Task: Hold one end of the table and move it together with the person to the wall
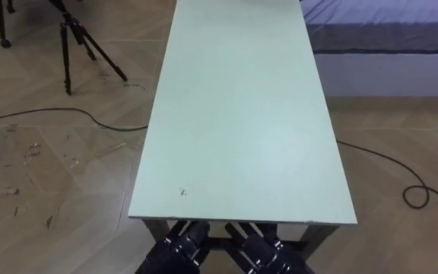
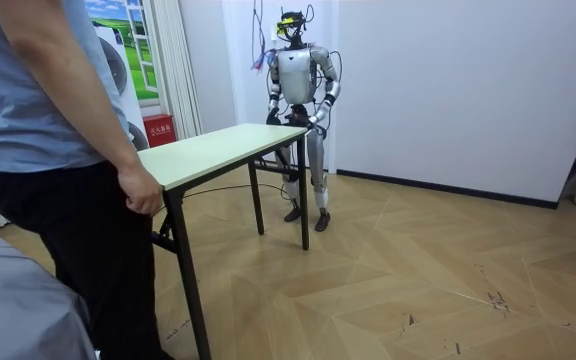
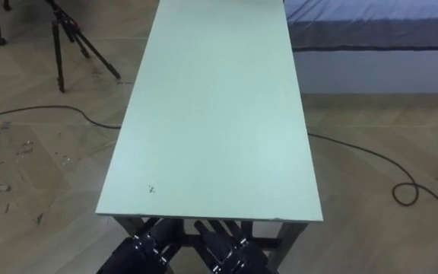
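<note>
Floor: wood parquet [image 1: 36,175], scuffed in places, and white walls around the room.
Robot: in the room view it stands upright at one short end of the bench, close to the white wall, with both arms down at the bench edge.
Left robot hand [image 1: 175,251]: right at the bottom of the eye view, tucked beneath the near edge of the bench. Its fingers are hidden under the top, so there's no telling whether they grip.
Right robot hand [image 1: 268,255]: just beside the left one and under the same edge. Its fingers are hidden too, so its state can't be told.
Bench [image 1: 238,114]: long, with a pale green top and dark legs, running straight away from the robot with nothing on it.
Tripod [image 1: 68,46]: black, on the floor off the bench's left side, towards the far end.
Bed [image 1: 386,30]: a bluish mattress on a white base, off the far right corner of the bench.
Person [image 2: 58,150]: stands at the opposite short end, blue shirt and dark trousers.
Person's hand [image 2: 140,192]: curled against the corner of the bench there.
</note>
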You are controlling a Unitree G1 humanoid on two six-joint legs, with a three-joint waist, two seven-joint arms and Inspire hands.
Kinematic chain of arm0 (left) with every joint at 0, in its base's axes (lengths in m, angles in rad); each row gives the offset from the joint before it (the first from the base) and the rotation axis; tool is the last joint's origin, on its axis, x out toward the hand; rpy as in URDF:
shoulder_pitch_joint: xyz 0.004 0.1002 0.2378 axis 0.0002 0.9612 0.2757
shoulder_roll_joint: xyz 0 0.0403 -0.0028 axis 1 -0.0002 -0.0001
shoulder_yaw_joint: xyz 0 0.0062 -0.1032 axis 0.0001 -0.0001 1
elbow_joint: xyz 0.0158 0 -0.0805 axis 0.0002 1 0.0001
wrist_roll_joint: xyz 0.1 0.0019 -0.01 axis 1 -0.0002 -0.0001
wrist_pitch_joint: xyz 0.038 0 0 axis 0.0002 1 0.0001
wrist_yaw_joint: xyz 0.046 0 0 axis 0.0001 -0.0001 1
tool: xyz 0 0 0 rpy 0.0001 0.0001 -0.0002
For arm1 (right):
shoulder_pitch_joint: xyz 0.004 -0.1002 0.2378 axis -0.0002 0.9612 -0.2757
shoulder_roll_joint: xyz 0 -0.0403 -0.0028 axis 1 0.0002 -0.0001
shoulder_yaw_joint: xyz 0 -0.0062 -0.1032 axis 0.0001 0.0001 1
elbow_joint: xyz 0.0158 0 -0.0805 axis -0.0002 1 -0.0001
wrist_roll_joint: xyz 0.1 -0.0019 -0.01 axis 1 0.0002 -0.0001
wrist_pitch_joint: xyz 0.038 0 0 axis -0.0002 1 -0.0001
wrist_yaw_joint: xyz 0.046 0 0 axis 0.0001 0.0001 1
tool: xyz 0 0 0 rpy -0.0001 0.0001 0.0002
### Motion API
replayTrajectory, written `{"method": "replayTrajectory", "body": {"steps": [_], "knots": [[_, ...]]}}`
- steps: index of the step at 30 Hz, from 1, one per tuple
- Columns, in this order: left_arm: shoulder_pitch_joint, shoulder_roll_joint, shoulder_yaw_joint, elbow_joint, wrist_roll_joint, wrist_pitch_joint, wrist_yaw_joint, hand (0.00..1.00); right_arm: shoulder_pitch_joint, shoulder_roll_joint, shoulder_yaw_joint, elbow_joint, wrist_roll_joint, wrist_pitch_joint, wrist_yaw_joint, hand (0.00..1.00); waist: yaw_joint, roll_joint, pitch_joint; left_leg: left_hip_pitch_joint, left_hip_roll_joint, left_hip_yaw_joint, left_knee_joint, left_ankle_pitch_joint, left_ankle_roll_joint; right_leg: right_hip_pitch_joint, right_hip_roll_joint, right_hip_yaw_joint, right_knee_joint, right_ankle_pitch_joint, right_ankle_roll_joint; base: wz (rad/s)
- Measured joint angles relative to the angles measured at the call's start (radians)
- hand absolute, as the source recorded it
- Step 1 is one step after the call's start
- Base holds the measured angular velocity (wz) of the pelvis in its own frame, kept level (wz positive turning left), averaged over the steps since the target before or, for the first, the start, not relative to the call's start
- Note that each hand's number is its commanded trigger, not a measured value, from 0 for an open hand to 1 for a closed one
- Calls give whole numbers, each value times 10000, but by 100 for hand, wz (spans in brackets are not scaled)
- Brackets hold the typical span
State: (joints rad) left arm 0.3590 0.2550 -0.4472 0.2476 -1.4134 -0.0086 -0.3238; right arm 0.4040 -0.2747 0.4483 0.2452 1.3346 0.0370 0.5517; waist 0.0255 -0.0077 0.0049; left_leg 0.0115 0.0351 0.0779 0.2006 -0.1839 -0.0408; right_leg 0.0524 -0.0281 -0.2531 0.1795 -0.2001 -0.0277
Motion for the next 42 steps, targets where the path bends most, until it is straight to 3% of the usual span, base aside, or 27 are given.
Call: {"method": "replayTrajectory", "body": {"steps": [1, 9, 16, 26, 29, 33, 42], "knots": [[-169, 17, -51, 3, -105, 0, 0, 0, -122, -57, 14, 0, 0, 0, -3, 0, -21, 26, 44, -7, 0, -2, 2, 0, 0, -18, -8, -12, 63, 0, 0, 0], [-673, 139, -302, -218, -613, -6, 124, 0, -333, -376, 341, -290, 15, -17, -351, 0, -209, 118, 66, -7, -2, -7, 9, 0, 0, -15, -8, -13, 80, 0, 0, 0], [-804, 416, -397, -359, -913, 0, 424, 0, -528, -523, 385, -241, 19, -31, -355, 0, -222, 240, 123, 3, -3, -109, 27, 1, 0, -9, 1, -4, 85, 1, -1, 0], [-1124, 433, -310, -262, -1260, 6, 975, 0, -825, -458, 409, -247, 753, 75, -918, 0, -202, 272, 152, 23, 2, -121, 23, 2, 2, -4, 10, -7, 121, 2, -3, 0], [-1355, 434, -303, -91, -1280, 20, 1088, 0, -980, -471, 430, -245, 1196, 81, -1150, 0, -179, 297, 223, 69, 5, -122, 24, 3, 4, -18, 4, 7, 207, 2, -3, 0], [-1568, 422, -225, 80, -1297, 61, 1345, 0, -1112, -472, 429, -244, 1671, 264, -1384, 0, -97, 313, 247, 135, 14, 6, 13, 18, 26, -28, -10, 95, 261, 0, -5, -5], [-1589, 91, 274, 90, -1285, 348, 1774, 0, -1415, -317, -288, -268, 2154, 303, -2446, 0, -152, 299, 246, 179, 22, 44, -18, 41, 60, -26, 15, 182, 265, 4, -12, -2]]}}
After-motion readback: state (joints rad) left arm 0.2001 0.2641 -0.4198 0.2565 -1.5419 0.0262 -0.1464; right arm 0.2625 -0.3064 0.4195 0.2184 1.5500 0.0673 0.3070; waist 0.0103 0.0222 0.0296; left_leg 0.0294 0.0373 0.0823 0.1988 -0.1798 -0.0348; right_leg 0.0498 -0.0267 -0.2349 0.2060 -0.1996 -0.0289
